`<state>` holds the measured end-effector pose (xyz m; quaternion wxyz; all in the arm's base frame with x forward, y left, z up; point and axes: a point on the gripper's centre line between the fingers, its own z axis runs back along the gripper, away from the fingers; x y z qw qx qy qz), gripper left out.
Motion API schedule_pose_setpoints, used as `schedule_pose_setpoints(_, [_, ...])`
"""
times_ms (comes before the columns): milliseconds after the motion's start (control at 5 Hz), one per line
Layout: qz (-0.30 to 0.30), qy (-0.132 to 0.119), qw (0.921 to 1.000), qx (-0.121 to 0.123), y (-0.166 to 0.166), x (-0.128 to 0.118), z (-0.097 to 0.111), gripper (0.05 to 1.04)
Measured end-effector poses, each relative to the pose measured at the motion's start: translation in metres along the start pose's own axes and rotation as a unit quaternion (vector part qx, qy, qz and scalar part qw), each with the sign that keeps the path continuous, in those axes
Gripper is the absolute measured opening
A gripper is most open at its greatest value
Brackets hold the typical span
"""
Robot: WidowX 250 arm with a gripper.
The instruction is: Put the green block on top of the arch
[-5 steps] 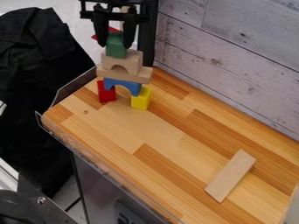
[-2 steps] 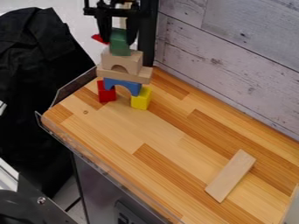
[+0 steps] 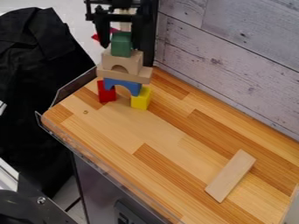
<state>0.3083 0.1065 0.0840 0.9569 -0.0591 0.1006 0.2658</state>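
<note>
Grey plank wall along counter's far side; black cloth beside counter; pale floor beyond; clear rim along near edge

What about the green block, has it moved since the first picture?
Yes, the green block shifted slightly rightward in the image, judged against the wooden arch.
</note>
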Motion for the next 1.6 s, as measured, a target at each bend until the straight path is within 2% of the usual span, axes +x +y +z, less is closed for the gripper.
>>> schedule_pose_setpoints(200, [0.002, 0.004, 1.0000, -0.006, -0.002, -0.001, 0.000, 1.003])
schedule_pose_setpoints(400, [0.006, -0.018, 0.9998, -0.010, -0.003, -0.003, 0.019, 0.999])
schedule_pose_setpoints(600, [0.001, -0.052, 0.9986, 0.012, -0.002, -0.009, 0.047, 0.999])
schedule_pose_setpoints(800, [-0.030, -0.050, 0.9965, 0.060, -0.019, -0.018, 0.057, 0.999])
schedule_pose_setpoints(1000, [-0.091, -0.035, 0.9915, 0.086, -0.055, -0.035, 0.043, 0.999])
schedule_pose_setpoints(1200, [-0.132, -0.010, 0.9875, 0.086, -0.084, -0.058, 0.014, 0.999])
schedule_pose_setpoints(1400, [-0.148, -0.002, 0.9857, 0.081, -0.103, -0.067, -0.005, 0.999])
schedule_pose_setpoints(1600, [-0.132, -0.003, 0.9891, 0.065, -0.105, -0.067, -0.020, 0.999])
